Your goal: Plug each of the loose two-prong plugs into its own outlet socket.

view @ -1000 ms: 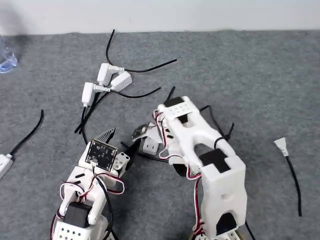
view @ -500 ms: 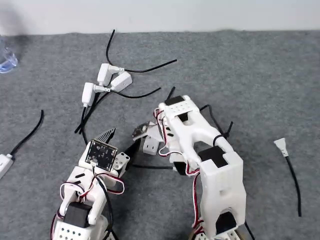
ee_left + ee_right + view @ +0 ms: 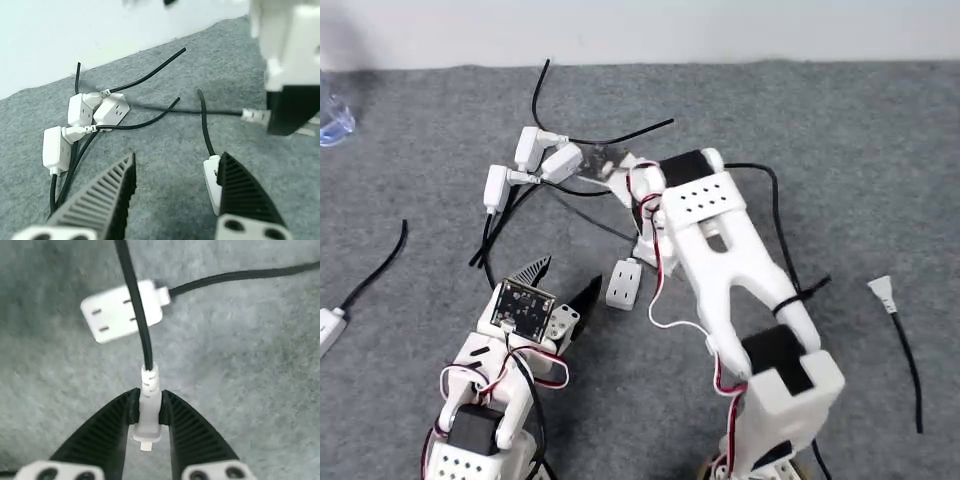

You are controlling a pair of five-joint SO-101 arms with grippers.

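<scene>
Over grey carpet the right arm lies outstretched, pincer gripping a plug.

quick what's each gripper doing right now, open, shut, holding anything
Left gripper: open, holding nothing.
Right gripper: shut on a two-prong plug.

A grey, felt-like covering spreads over the tabletop, evenly lit. A plain white wall runs along its far edge. A clear bluish object sits at the far left edge.
</scene>
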